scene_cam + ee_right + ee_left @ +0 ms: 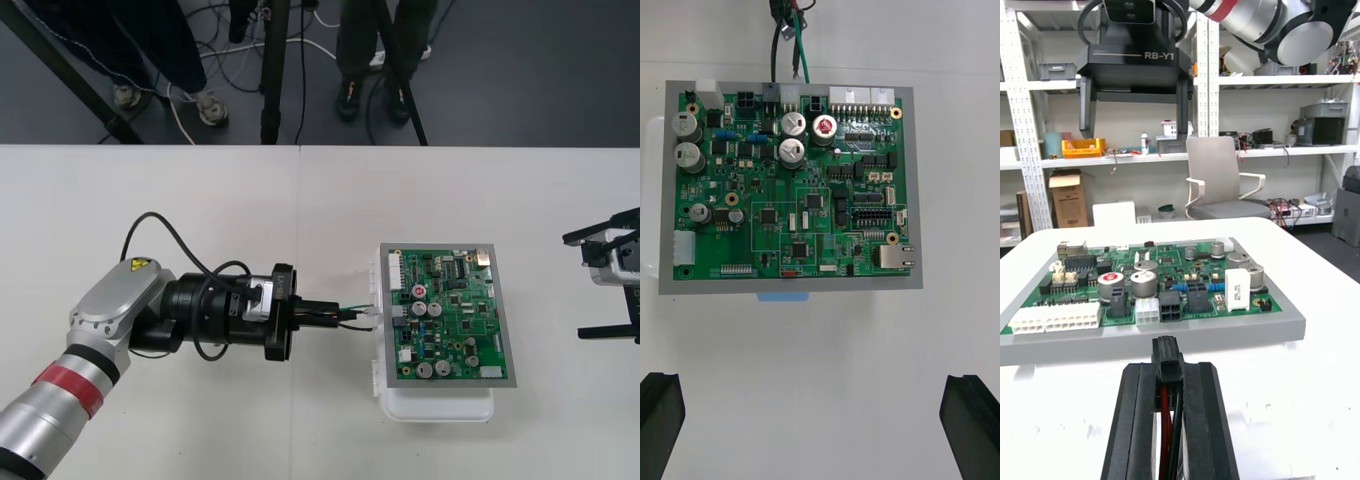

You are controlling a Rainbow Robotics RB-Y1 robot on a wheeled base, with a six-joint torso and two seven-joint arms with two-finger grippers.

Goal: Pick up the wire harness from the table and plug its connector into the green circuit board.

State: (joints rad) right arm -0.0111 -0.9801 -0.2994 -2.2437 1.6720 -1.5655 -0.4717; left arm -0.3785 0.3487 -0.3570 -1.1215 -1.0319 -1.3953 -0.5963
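L gripper (342,315) pinching harness (358,312) plug (1168,361) | pickup done | plug just short of green circuit board (450,315) edge, insertion left | R gripper (577,285) spread, surface (200,200) right edge

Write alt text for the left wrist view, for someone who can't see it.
The left gripper is shut on the wire harness, whose small black plug pokes out past the fingertips, just short of the near edge of the green circuit board. Beyond the board, the right gripper hangs open.
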